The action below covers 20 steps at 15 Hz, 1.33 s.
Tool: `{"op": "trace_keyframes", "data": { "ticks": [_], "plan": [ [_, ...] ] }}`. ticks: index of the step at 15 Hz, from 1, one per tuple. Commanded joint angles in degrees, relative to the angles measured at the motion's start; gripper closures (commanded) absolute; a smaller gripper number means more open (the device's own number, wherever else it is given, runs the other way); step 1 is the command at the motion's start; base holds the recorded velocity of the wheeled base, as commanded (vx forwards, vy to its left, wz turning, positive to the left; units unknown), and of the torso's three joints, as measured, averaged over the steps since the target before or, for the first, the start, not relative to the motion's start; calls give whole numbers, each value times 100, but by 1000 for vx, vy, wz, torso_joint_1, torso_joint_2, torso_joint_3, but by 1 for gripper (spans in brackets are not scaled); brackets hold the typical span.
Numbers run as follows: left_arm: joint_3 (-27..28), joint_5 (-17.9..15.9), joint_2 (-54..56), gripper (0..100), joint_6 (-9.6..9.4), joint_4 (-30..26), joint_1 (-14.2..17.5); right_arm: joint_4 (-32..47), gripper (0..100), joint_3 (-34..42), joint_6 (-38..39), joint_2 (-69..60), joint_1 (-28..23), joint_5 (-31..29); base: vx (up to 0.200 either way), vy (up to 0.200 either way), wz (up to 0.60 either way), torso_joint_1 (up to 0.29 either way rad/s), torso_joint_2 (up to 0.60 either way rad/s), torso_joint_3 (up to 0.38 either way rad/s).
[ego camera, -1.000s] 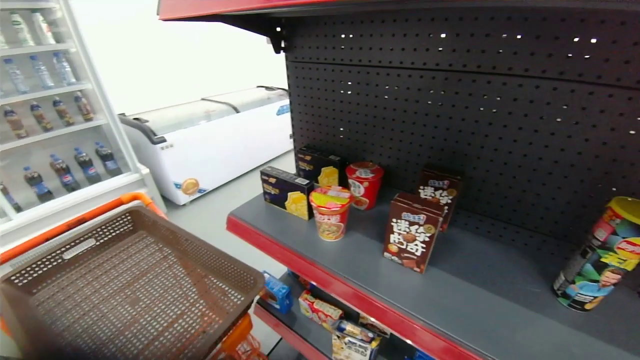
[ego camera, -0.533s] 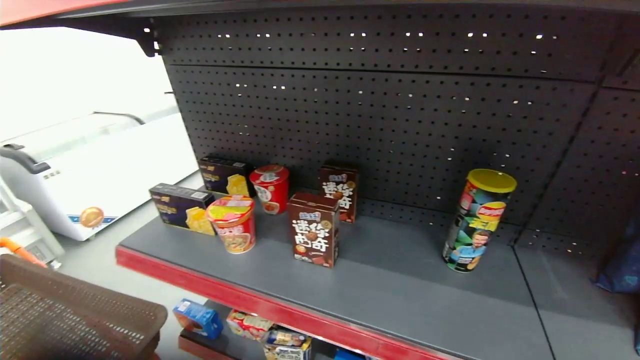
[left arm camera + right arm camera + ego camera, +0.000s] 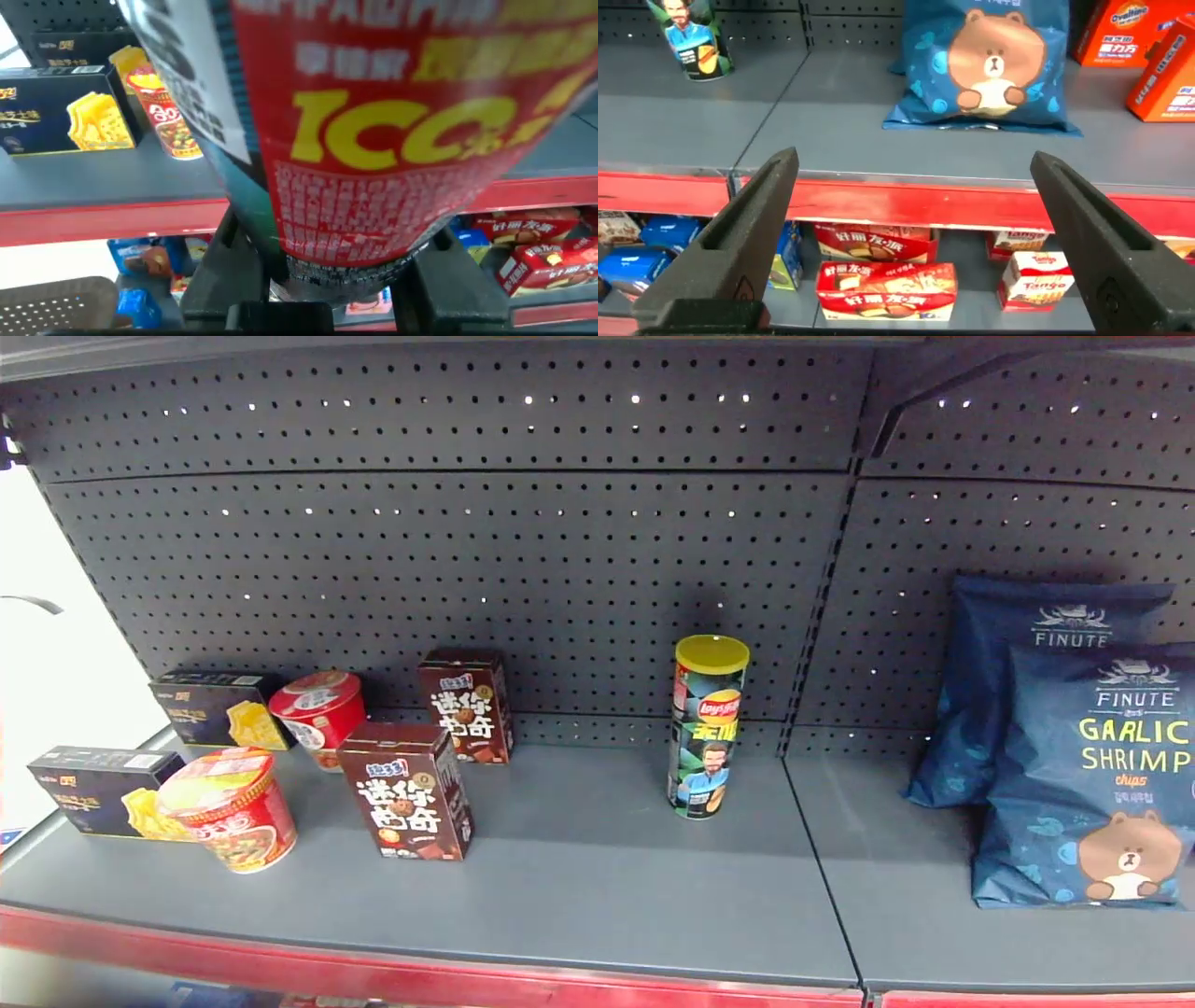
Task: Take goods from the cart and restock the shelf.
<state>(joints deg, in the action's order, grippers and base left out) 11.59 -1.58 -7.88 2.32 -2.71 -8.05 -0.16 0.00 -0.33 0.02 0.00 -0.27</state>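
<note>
The left gripper [image 3: 327, 275] is clamped on the red cylindrical snack canister with yellow lettering [image 3: 374, 140]. One dark finger sits on each side of the canister's lower end, and the body rises away from the wrist. This grip near one end probably leaves the rest of the tube free to be set down upright.

The canister hangs in front of the red front edge of the grey metal shelf [image 3: 597, 887], outside the board and not yet over it.

The right gripper [image 3: 915, 168] has its fingers spread wide with nothing between them. It faces the shelf's front edge ahead of the blue bear-printed chip bags [image 3: 1083, 775].

Goods on the shelf stand by type, one behind another, with labels facing the front. A tall printed chip tube with a yellow lid [image 3: 707, 728] stands alone near the back edge, beside the upright divider. The bare board in front of it appears to be the likely slot for the held canister
</note>
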Motion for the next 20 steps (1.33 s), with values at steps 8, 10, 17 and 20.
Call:
{"op": "trace_keyframes", "data": {
  "ticks": [8, 10, 17, 20],
  "plan": [
    [212, 563, 190, 100, -135, -459, 5, -186, 0, -1775, -37, 2520, 193, 440, 0, 0, 0, 0, 0, 0],
    [203, 695, 199, 100, -311, -450, -13, -125, 0, -1714, -116, 2494, 571, 791, 0, 0, 0, 0, 0, 0],
    [185, 642, 111, 100, -434, -424, -127, -432, 0, -2777, -116, 4462, 2268, 1363, 0, 0, 0, 0, 0, 0],
    [141, 616, 49, 100, -337, -432, -189, -1645, 0, -2751, -134, 5948, 2584, 1477, 0, 0, 0, 0, 0, 0]
  ]
}}
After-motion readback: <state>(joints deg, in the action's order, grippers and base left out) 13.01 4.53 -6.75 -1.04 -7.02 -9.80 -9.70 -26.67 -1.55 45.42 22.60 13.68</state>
